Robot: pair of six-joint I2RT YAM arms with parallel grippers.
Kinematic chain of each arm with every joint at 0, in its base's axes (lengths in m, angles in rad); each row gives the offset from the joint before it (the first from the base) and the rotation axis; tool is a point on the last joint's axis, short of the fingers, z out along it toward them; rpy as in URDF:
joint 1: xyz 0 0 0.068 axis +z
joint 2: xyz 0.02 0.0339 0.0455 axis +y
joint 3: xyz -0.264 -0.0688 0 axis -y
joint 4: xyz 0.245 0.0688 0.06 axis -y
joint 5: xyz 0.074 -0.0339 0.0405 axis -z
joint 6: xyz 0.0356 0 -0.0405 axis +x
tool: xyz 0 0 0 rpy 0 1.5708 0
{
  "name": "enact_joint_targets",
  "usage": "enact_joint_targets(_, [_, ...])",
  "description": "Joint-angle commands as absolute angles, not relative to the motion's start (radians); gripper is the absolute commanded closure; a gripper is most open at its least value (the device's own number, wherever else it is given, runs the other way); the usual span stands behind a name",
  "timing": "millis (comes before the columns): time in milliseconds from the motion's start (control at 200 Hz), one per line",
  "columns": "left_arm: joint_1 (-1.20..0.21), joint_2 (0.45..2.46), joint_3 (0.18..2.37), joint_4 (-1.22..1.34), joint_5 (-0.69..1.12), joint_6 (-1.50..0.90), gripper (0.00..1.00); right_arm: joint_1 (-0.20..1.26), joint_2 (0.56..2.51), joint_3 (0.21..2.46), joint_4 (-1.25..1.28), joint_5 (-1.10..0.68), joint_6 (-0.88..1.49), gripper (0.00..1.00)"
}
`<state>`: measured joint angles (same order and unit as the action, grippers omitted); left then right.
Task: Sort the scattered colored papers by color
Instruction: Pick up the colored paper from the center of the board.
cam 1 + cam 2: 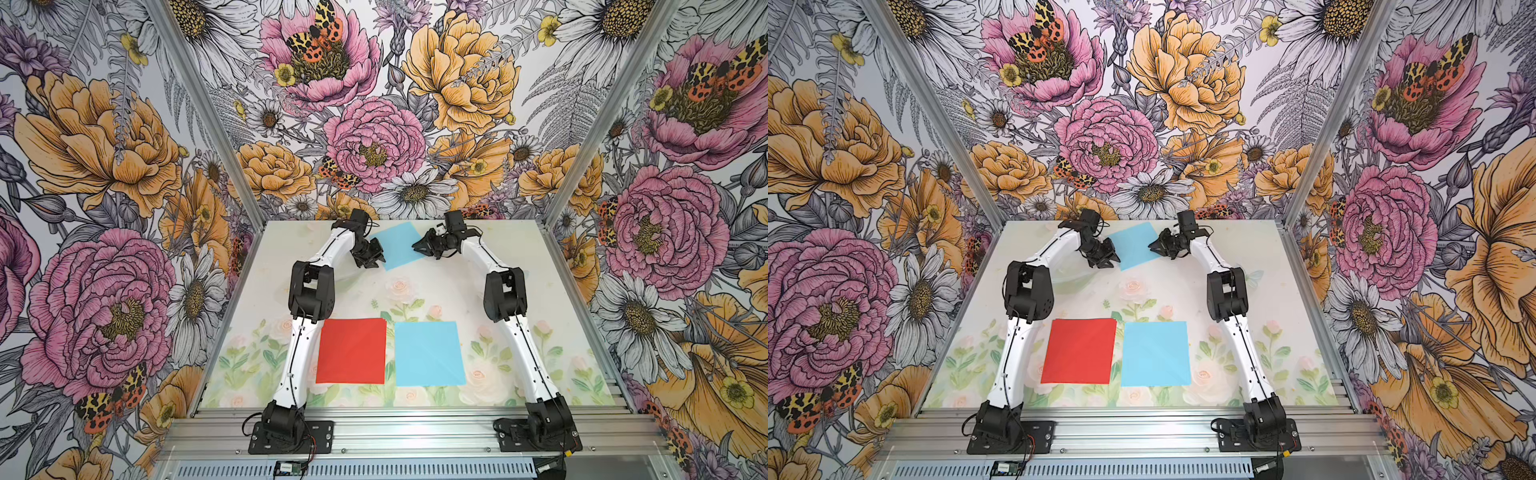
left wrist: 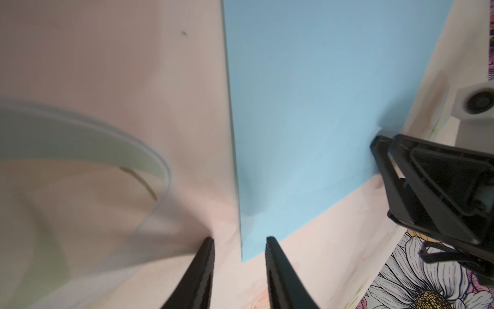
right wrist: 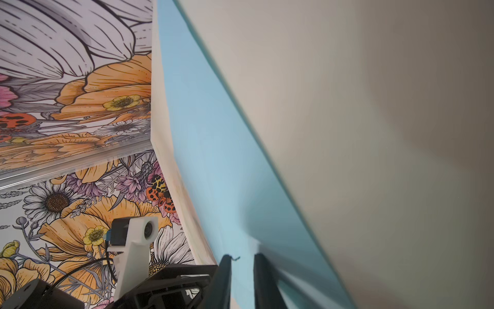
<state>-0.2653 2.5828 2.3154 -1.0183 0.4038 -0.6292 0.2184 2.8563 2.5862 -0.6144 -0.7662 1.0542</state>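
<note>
One light blue paper point(image 1: 397, 245) point(image 1: 1136, 245) lies flat at the far middle of the table, turned at an angle. My left gripper point(image 1: 379, 261) point(image 2: 240, 239) is open at its near left corner; that corner lies on the table between the fingers, untouched. My right gripper point(image 1: 415, 246) point(image 3: 242, 255) stands at the sheet's right corner with tips down on the blue paper point(image 3: 213, 160), jaws a narrow gap apart, paper showing through the gap. Near the front lie a red paper point(image 1: 352, 351) point(image 1: 1079, 351) and, right of it, another blue paper point(image 1: 428, 353) point(image 1: 1155, 353), squared side by side.
The flowered back wall point(image 1: 374, 145) rises just behind the far paper. Metal frame posts point(image 1: 557, 195) bound the table's sides. Both arm bases sit on the aluminium rail point(image 1: 415, 424) at the front. The two arms' elbows point(image 1: 311, 291) flank the middle of the table.
</note>
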Motion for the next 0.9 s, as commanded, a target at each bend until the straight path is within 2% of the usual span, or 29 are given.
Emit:
enact_joint_targets(0, [-0.295,2.646,2.267,-1.132,0.292,-0.618,0.63,0.221,2.87,2.541,-0.781,-0.679,1.017,0.81])
enact_joint_targets(385, [-0.327,2.711,2.348,-1.127,0.16,-0.788,0.63,0.222,2.88,2.559,-0.781,-0.704,1.021,0.8])
enact_joint_targets(575, [-0.301,2.798,2.491,-1.127,0.212,-0.831,0.63,0.219,2.883,2.559,-0.781,-0.716,1.017,0.8])
enact_joint_targets(896, [-0.301,2.841,2.55,-1.127,0.271,-0.835,0.62,0.215,2.895,2.571,-0.779,-0.734,1.015,0.79])
